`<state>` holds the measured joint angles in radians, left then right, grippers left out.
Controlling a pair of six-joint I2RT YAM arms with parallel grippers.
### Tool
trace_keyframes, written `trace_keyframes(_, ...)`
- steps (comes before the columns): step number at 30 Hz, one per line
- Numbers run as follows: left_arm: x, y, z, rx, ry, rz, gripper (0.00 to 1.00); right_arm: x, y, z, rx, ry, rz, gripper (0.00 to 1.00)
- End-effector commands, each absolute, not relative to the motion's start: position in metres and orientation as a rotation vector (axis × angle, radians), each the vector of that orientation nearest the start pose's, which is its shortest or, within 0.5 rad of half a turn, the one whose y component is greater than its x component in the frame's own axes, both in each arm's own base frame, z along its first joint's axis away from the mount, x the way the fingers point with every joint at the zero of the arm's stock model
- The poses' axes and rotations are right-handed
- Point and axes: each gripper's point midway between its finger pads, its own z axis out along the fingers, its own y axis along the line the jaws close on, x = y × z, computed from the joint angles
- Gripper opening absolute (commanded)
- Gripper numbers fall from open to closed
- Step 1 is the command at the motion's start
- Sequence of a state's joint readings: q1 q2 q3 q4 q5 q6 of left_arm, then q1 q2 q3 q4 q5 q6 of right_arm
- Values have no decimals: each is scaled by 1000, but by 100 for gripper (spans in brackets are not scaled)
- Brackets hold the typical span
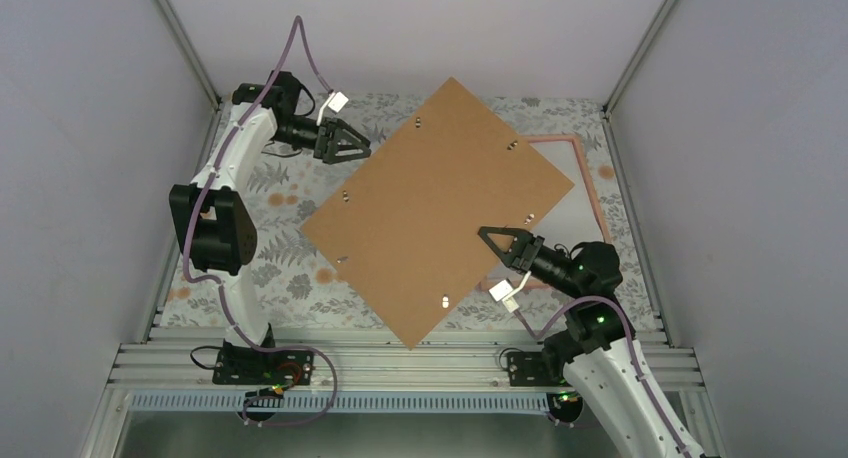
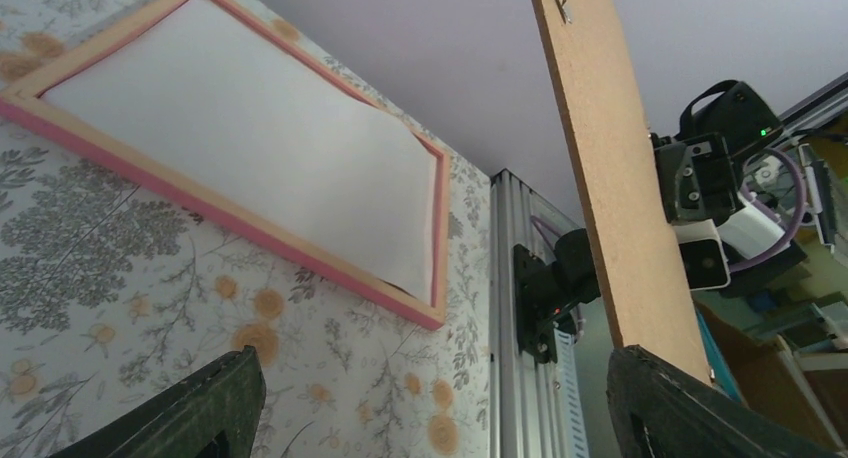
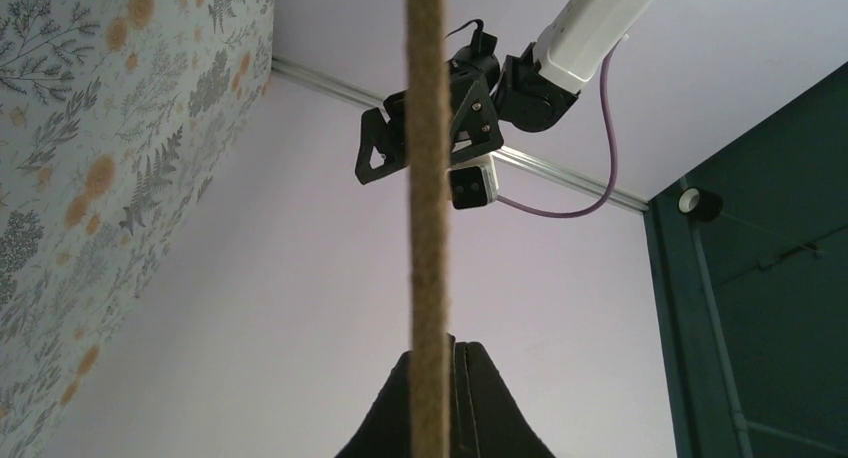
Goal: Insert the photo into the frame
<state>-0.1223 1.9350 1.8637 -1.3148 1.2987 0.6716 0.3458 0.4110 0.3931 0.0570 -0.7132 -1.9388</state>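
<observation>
Over the table's middle: a brown backing board (image 1: 437, 210) is held clear of the floral-patterned table (image 1: 290, 238). It is turned corner-on to the arms, and small metal clips (image 1: 443, 301) sit near its edges.
Board, top view: it hides the far-left part of the frame.
Board, wrist views: it appears as a thin slab seen almost edge-on (image 2: 610, 178) (image 3: 428, 178), with the table surface well behind it.
Right claw (image 1: 487, 234): pinched tight on the backing board's right edge. In its own camera the two dark fingers (image 3: 470, 403) meet at the board's edge.
Left claw (image 1: 366, 143): spread wide and holding nothing, level with the board's far-left edge and just beside it. Whether a finger touches the board cannot be told.
Left claw, own camera: its two fingers (image 2: 215, 403) stand far apart at the bottom corners, and the board runs down towards the right-hand one.
Frame (image 1: 592, 188): thin, pink and rectangular, lying flat on the table at the far right (image 2: 250, 233).
Photo (image 1: 575, 213): inside the frame's rim with its plain white side up (image 2: 240, 138). Near one corner its edge seems to bow up slightly.
Right arm: visible past the board in the left wrist view (image 2: 720, 178).
</observation>
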Motion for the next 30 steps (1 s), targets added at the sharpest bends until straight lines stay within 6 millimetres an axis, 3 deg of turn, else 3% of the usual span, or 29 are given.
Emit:
trace_keyframes(1, 345, -224, 301, 975, 1850, -1682, 86, 174, 184, 293, -1552, 48, -751, 4)
trace_keyframes(10, 364, -202, 288, 869, 1890, -1686, 89, 172, 184, 297, -1547, 44, -751, 4)
trace_keyframes(15, 363, -203, 286, 876, 1905, -1677, 89, 171, 184, 295, -1551, 36, -746, 4)
trace_keyframes(22, 344, -221, 260, 906, 1971, -1734, 88, 170, 185, 295, -1544, 27, -742, 4)
trace_keyframes(30, 331, -238, 265, 955, 1946, -1776, 73, 173, 185, 293, -1554, 35, -748, 4)
